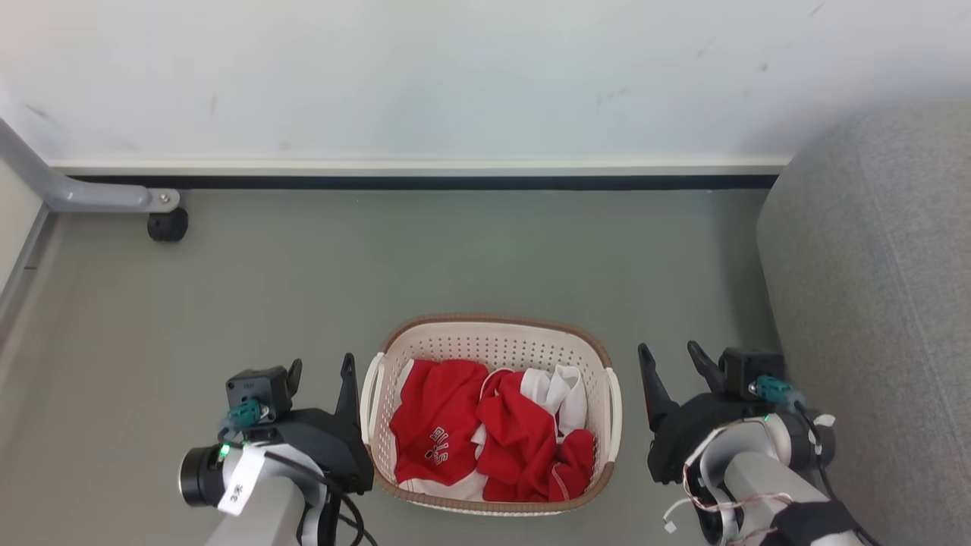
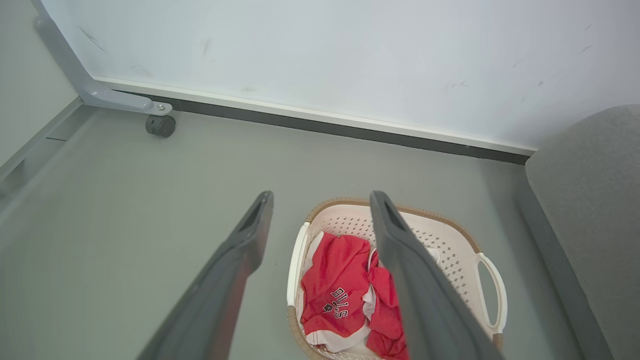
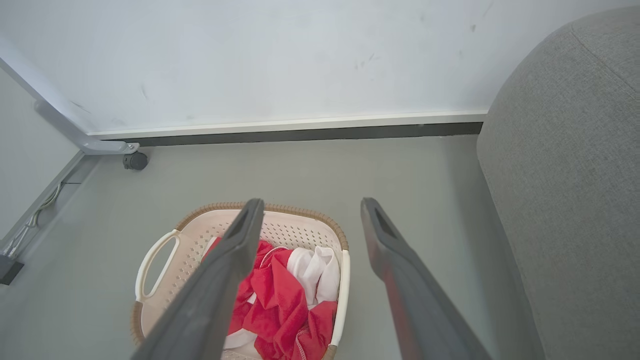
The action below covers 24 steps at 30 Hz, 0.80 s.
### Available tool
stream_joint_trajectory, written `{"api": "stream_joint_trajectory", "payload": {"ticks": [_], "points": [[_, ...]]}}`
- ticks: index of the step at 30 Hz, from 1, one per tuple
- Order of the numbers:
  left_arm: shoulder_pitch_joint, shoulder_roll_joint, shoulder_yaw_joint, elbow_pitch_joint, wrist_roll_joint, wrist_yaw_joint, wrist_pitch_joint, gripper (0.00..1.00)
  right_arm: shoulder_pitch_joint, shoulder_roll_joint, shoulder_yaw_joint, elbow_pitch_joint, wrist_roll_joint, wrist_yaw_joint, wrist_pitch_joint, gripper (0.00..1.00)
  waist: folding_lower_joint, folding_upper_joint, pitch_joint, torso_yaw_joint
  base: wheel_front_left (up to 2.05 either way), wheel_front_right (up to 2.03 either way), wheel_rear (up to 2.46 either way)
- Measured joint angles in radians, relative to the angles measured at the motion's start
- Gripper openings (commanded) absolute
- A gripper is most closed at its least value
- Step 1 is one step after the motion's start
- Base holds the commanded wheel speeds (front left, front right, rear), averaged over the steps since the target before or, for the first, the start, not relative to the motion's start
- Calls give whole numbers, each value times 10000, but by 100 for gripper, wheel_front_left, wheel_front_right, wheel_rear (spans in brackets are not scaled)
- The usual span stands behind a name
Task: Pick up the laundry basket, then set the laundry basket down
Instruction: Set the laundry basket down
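**Open grippers flank loaded laundry basket**

The laundry basket point(image 1: 493, 343) sits on the grey floor point(image 1: 455, 250), with a grey sofa point(image 1: 872, 303) off to its right. The left gripper point(image 1: 322, 365) hangs just beside the basket's left handle point(image 1: 369, 394), and the right gripper point(image 1: 669, 353) is near its right handle point(image 1: 614, 402). Both have their fingers spread and hold nothing, apparently lined up for a two-sided lift not yet begun. Inside the basket lie a crumpled red jersey point(image 1: 436, 421) and white cloth point(image 1: 565, 394).
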Motion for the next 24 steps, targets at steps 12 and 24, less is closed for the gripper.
{"api": "stream_joint_trajectory", "payload": {"ticks": [12,24], "points": [[1001,13,625,-1231,412,178,0,100,1194,-288,-610,-1168,-602,-96,0,100,1,0,-646,-4,0,0,0],[2395,155,1235,-2495,752,265,0,100,2319,-301,-1045,-2251,-1250,-148,0,100,1,1,-1490,27,0,0,0]]}}
